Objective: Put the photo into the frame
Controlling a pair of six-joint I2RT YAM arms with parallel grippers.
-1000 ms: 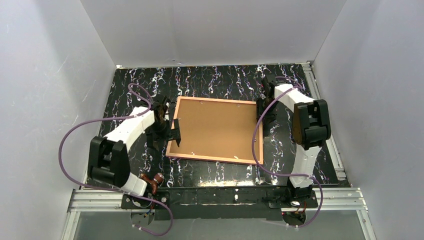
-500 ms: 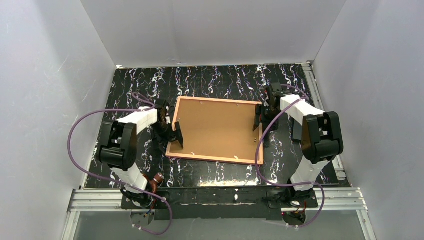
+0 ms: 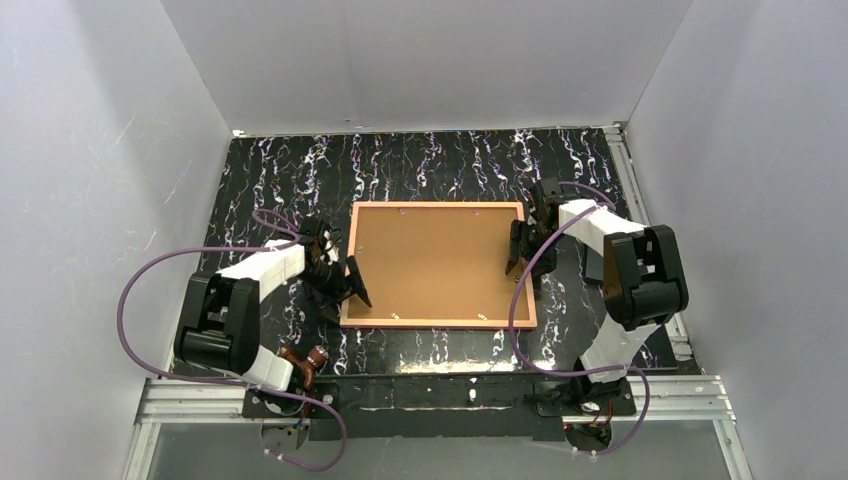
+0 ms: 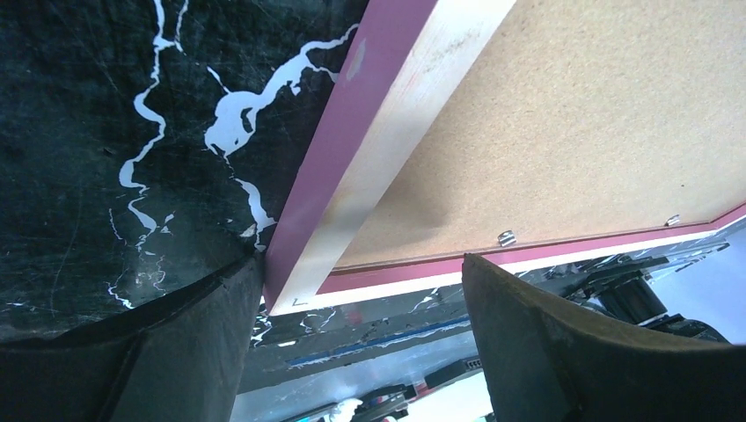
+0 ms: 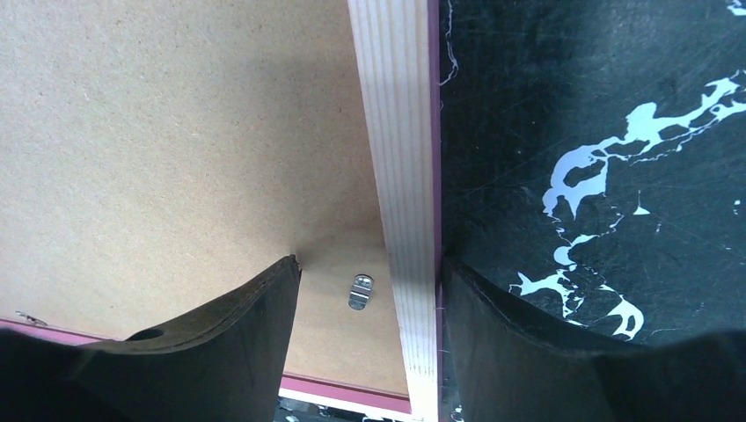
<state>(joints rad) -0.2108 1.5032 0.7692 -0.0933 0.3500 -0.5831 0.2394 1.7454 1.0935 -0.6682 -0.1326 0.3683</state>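
Squared up since a second ago, the frame now lies with its edges parallel to the table's. It is back up, and the brown board fills it. Both arms have shifted with it.

The left gripper sits at the frame's near left corner, jaws wide apart. One finger is on the table against the pink outer side, possibly touching it. The other hangs over the board, well clear of the rail.

The right gripper straddles the right rail, also released. One finger is just outside the rail. The other is over the board, with a small metal clip between it and the rail. Neither gripper holds anything.
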